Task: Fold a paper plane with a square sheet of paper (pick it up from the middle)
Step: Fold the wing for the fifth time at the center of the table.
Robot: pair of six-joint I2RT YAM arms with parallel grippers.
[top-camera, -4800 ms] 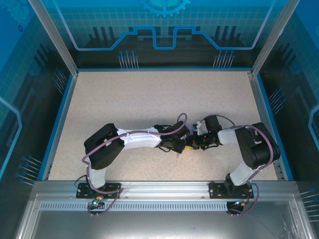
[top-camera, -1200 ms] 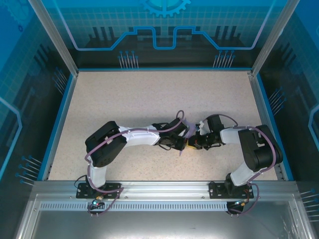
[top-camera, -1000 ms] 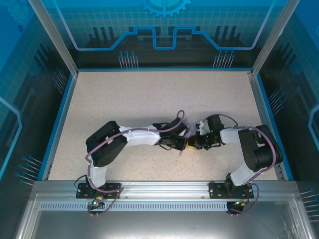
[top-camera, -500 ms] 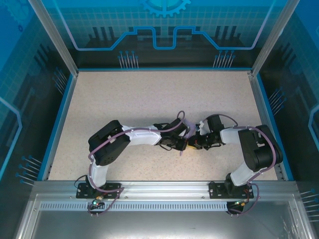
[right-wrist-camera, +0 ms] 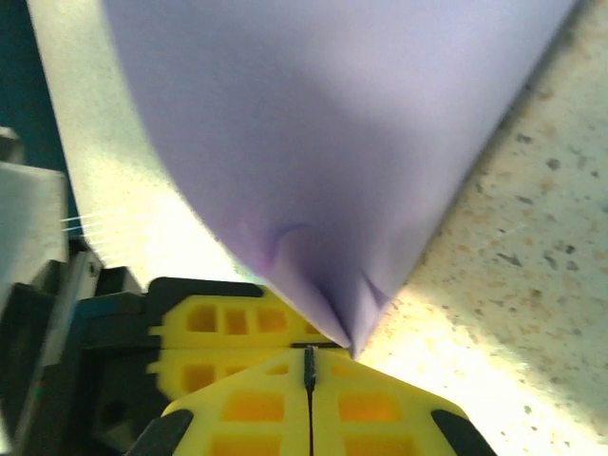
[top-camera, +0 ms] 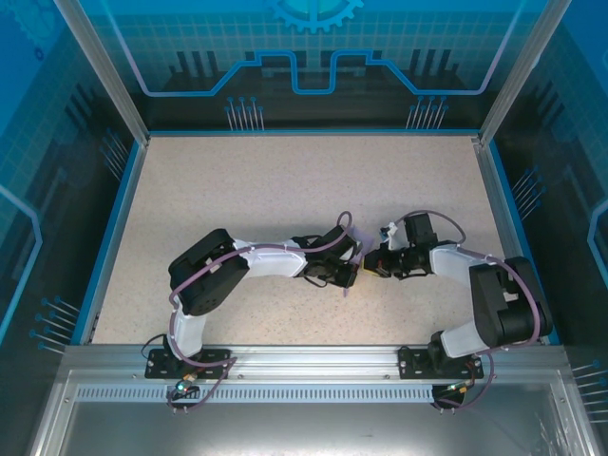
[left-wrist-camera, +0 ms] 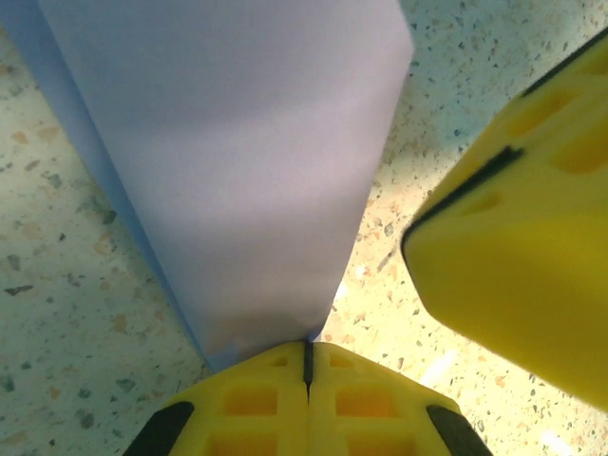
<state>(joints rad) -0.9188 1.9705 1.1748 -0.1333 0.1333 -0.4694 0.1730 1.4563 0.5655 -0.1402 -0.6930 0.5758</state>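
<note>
We log the folded lavender paper [left-wrist-camera: 237, 142] pinched at bottom centre by the left gripper [left-wrist-camera: 306, 353], long axis running up-frame. Right gripper [right-wrist-camera: 309, 361], fingers together on nothing, sits just right, apart.

One thin lavender-purple sheet of paper [left-wrist-camera: 237, 161] is here, creased into a single tapering shape. Two white-and-black robot arms are mounted: the left arm [top-camera: 271, 258] and the right arm [top-camera: 456, 258]. With them come two grippers, the left gripper [left-wrist-camera: 306, 353] and the right gripper [right-wrist-camera: 309, 356]. Each has two yellow plastic fingers [left-wrist-camera: 256, 404], making four fingers in all. Two purple cables [top-camera: 337, 228] loop along the arms, one to each arm. Two black base plates [top-camera: 188, 361] sit on one metal rail [top-camera: 304, 356]. One beige speckled tabletop [top-camera: 285, 180] lies beneath all of it.
</note>
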